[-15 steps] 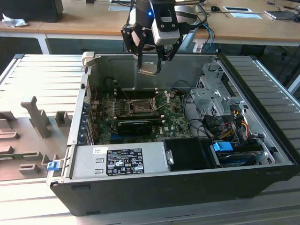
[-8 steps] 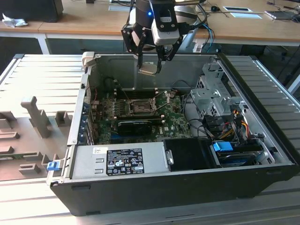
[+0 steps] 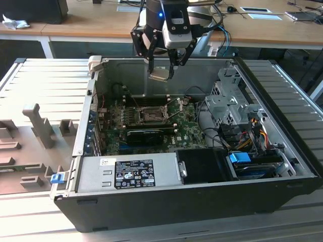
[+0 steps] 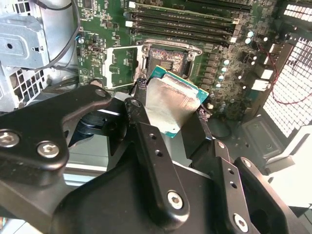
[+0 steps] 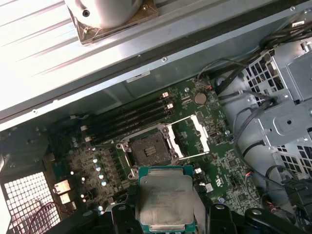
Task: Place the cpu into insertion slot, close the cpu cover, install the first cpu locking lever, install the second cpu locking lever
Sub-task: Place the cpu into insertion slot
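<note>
My gripper [image 3: 160,73] hangs over the motherboard in the open computer case, shut on the cpu [image 3: 159,75], a thin silvery square with a green rim. In both wrist views the black fingers [image 4: 140,105] press on opposite edges of the cpu [image 4: 170,105] [image 5: 165,200]. Below it on the green motherboard lies the insertion slot [image 5: 148,148] [image 4: 168,61] [image 3: 151,117], its dark pin field bare. The cpu cover [image 5: 190,136] [image 4: 119,66] is swung open beside the slot. The cpu is well above the board and touches nothing else.
A long black card [image 3: 146,133] lies in front of the slot, and memory slots [image 5: 129,117] run behind it. A metal drive cage [image 3: 232,106] with cables fills the exterior view's right of the case. The power supply [image 3: 131,174] lies along the near side.
</note>
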Controlling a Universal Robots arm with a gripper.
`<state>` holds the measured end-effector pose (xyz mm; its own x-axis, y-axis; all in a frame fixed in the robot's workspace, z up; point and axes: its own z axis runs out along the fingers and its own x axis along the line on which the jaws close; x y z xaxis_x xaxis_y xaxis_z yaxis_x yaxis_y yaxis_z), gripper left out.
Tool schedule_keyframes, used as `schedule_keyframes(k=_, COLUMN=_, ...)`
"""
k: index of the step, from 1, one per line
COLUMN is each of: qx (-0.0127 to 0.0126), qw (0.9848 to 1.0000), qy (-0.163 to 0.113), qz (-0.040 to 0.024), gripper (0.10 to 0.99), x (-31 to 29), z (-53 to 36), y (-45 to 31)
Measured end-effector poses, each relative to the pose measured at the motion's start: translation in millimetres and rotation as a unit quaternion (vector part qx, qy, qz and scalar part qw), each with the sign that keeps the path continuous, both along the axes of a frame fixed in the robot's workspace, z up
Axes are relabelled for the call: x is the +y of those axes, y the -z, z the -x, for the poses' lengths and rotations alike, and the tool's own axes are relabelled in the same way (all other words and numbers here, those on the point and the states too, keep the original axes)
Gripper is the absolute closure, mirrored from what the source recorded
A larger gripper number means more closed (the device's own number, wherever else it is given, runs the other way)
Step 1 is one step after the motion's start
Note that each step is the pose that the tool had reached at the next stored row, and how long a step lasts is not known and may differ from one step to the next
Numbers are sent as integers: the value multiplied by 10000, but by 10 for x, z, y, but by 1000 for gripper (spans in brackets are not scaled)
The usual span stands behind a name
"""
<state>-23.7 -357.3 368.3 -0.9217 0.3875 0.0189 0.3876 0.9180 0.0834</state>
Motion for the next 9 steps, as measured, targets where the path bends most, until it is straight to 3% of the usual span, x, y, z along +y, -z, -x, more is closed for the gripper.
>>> schedule_keyframes(k=9, qx=0, qw=9998, qy=208, qz=0, gripper=557, x=0, z=0, y=1)
